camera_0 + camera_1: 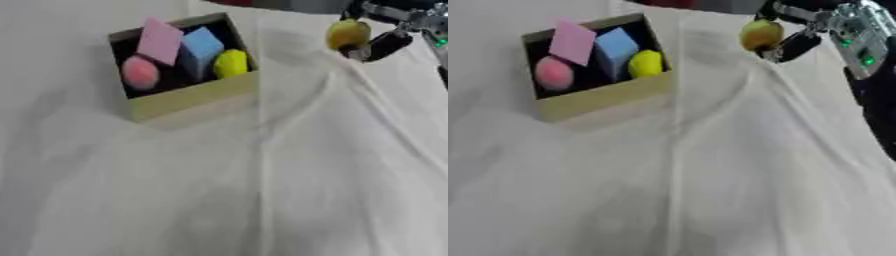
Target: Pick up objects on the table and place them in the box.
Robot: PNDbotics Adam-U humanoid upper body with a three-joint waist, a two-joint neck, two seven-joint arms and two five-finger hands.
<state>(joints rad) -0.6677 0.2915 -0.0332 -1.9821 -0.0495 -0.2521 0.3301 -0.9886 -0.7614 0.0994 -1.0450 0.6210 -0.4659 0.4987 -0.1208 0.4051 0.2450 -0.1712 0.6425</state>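
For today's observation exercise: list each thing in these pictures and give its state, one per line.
Box: open-topped, on the white cloth.
Pink flat block: in box, leaning.
Blue block: in box.
Pink ball: in box.
Yellow-green piece: in box.
Yellow object: held right of box.
Right hand: fingers curled on yellow object.

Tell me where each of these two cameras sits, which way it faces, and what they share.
Left eye view: in the robot's head, looking down at the white cloth and the box; only the right hand shows, top right, holding a yellow object.
Right eye view: beside it, same downward look; more of the right arm shows.
Both share the box, its pink, blue and yellow pieces, and the hand.
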